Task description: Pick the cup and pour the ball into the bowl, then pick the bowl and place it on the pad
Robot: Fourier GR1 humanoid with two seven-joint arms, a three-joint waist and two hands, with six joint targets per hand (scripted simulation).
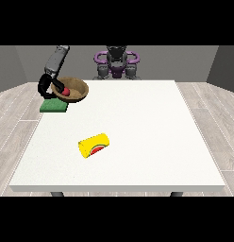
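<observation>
I see the black hand (45,86) at the view's left holding the brown wooden bowl (76,92), red ball (65,91) inside, behind and to the right of the green square pad (54,107). The yellow cup (94,145) lies toppled mid-desk (152,132), well apart

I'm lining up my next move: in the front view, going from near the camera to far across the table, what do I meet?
Yellow cup lying on its side → green pad → tilted wooden bowl with the red ball inside, at the hand at the view's left.
</observation>
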